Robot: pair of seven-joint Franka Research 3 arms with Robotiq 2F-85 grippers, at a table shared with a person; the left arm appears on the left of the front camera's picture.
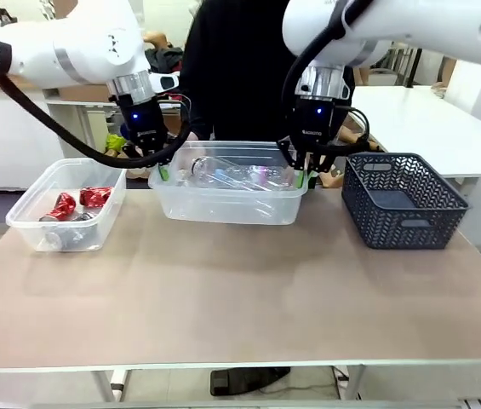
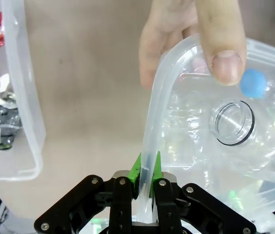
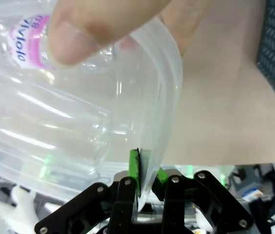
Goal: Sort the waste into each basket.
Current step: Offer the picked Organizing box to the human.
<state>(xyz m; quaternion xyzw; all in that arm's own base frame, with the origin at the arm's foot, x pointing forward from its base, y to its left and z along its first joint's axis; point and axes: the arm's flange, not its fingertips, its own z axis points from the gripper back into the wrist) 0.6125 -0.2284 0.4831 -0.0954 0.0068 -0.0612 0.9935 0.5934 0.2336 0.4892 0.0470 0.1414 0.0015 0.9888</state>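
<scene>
Both grippers are pinched on the bottle tub (image 1: pixel 223 204): the left gripper (image 1: pixel 163 170) on its 9 o'clock rim, the right gripper (image 1: pixel 301 176) at 3 o'clock. A person's hand (image 2: pixel 191 34) holds the far rim. Bottles (image 1: pixel 231 175) lie inside; cans (image 1: pixel 78 203) sit in the tub (image 1: pixel 27 226) farther toward 9. I'd move both arms level and together, so the thin rim doesn't twist.

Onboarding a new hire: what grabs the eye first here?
Both grippers, left gripper and right gripper, pinch opposite rims of the clear rectangular plastic tub of bottles at mid-table, with a person's hand on its rim. Crushed red and silver cans fill the matching clear tub at left.
</scene>
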